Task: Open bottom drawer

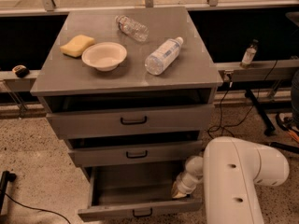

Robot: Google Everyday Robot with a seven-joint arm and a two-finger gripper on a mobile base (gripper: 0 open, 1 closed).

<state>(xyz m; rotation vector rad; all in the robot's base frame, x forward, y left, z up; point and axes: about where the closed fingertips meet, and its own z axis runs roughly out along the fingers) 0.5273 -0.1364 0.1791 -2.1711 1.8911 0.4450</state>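
The bottom drawer [140, 192] is standing pulled out under the front edge of the desk [196, 76], lowest of the three grey fronts. Its grey inside is showing open from above, and its small black loop handle [142, 213] is sitting at the centre of the front panel.

The gripper [179, 192] is reaching down inside this drawer at its right end, close behind the front panel, below the front right corner of the desk. If it is open or closed, I cannot tell. The white arm [243, 181] is filling the space to the right of the drawers, and it is bending to the left into the drawer.

Above, the middle drawer [137, 154] and the top drawer [133, 120] are each showing a dark gap over their fronts, and each one is carrying a black handle at the centre.

On the desk, a yellow sponge [77, 45] is lying near the left edge. A pale bowl [104, 56] is standing upright just beside the sponge, on its right and slightly nearer to the front edge. A crumpled clear bottle [132, 28] is lying on its side toward the back edge. A larger water bottle [163, 56] is lying on its side near the right edge, with the cap pointing to the back right corner. The two bottles are lying apart, and the bowl is not touching them.

Past the right edge of the desk, a small bottle [249, 54] is standing upright on a rail.
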